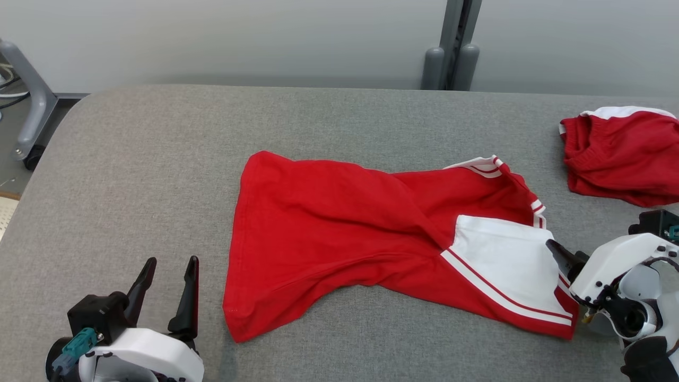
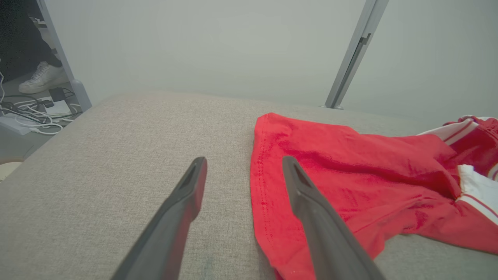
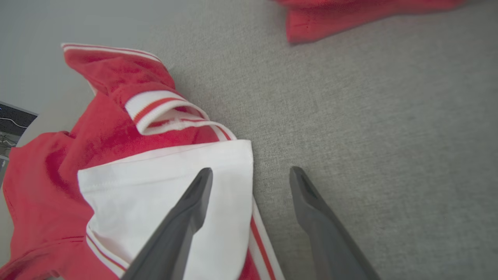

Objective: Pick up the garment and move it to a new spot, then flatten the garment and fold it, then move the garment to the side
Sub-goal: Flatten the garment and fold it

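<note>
Left claw sits at seven o'clock, spread wide and empty. The red garment lies rumpled mid-table. It looks soft, light and floppy, so a pinch at the hem corners seems best. Right claw, at four o'clock, gapes empty over the garment's white edge.

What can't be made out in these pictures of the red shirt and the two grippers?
Head view: the second red garment runs off the right edge.
Right wrist view: whether the right gripper touches the white panel of the shirt; the angle hides it.
Left wrist view: whoever wears the white shoe, lost in darkness at the corner.
</note>
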